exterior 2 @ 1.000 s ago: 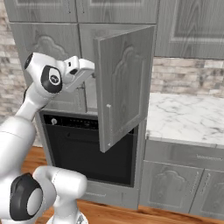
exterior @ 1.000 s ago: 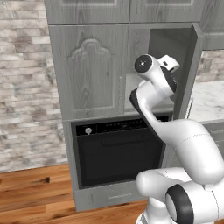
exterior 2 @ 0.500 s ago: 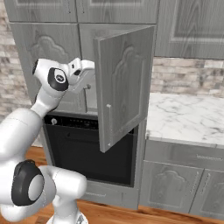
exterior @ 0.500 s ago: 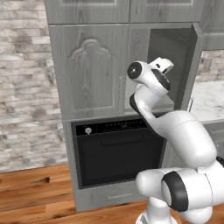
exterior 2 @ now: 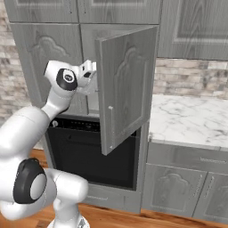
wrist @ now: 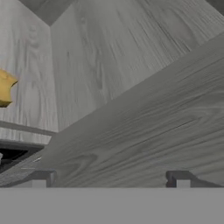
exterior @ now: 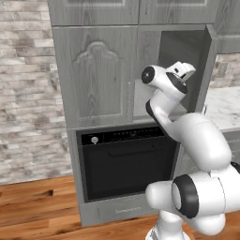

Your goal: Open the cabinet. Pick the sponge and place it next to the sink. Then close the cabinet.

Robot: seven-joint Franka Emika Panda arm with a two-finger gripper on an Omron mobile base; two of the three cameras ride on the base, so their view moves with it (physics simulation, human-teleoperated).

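black built-in oven [exterior: 126,159], marble counter [exterior 2: 187,118], brick wall [exterior: 23,89], wooden floor [exterior: 33,206]

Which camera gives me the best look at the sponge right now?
The hand view: the sponge appears as a yellow block at the left edge, partly cropped. In both base views the cabinet interior is dark or blocked, so I cannot pick it out there.

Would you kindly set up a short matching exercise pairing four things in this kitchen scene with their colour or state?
Things:
1. right cabinet door
2. sponge
3. oven
4. tool

States:
A. mustard yellow
B. swung open
C. black front, below the cabinet
D. jaws wide apart, holding nothing

Pairs: 1-B, 2-A, 3-C, 4-D
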